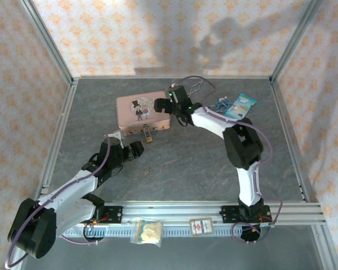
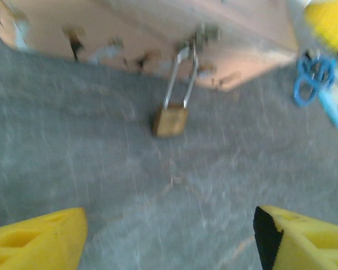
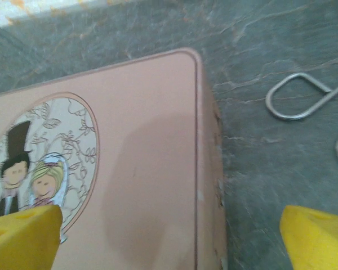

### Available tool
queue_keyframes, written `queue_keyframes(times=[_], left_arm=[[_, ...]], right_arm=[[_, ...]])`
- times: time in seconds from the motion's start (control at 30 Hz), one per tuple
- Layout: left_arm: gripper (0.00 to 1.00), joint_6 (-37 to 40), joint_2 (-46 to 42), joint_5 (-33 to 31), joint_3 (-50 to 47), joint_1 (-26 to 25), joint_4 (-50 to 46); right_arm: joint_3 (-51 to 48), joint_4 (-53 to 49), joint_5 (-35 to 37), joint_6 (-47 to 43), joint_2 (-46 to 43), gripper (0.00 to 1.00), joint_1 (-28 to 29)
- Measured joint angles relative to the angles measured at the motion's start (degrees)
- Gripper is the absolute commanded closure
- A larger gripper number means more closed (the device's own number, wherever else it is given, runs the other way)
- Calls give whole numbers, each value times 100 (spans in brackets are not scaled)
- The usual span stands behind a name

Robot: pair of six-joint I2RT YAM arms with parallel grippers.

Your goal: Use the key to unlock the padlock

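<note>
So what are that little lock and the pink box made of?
The padlock body looks like brass, dull gold, with a thin shiny steel-looking shackle. The pink box is probably painted tin: smooth matt lid, printed cartoon couple, paint chipped along its edge.

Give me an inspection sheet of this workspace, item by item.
Surface: grey marbled tabletop, no spills seen.
Job's things: tiny brass-coloured padlock, shackle apparently closed through the clasp of the pink rectangular tin, body lying on the table.
Clutter: silver wire loops, blue-and-white packet; clear bag of pale yellow contents and small card at the near edge.
Grippers: left gripper open, facing the padlock, apart from it; right gripper open above the tin's lid.
Cables: purple cable along the left arm, no snag seen.
Surroundings: orange-patterned walls, aluminium frame.
</note>
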Motion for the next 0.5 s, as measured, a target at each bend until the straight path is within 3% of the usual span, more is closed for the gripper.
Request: queue_keyframes(times=[0.27, 0.5], left_arm=[[45, 35, 874, 9, 243, -1027, -922], [52, 81, 1676, -295, 706, -1681, -1329]], right_arm=[[-1814, -7, 321, 28, -1947, 0, -15], [-2763, -221, 472, 179, -2330, 0, -42]])
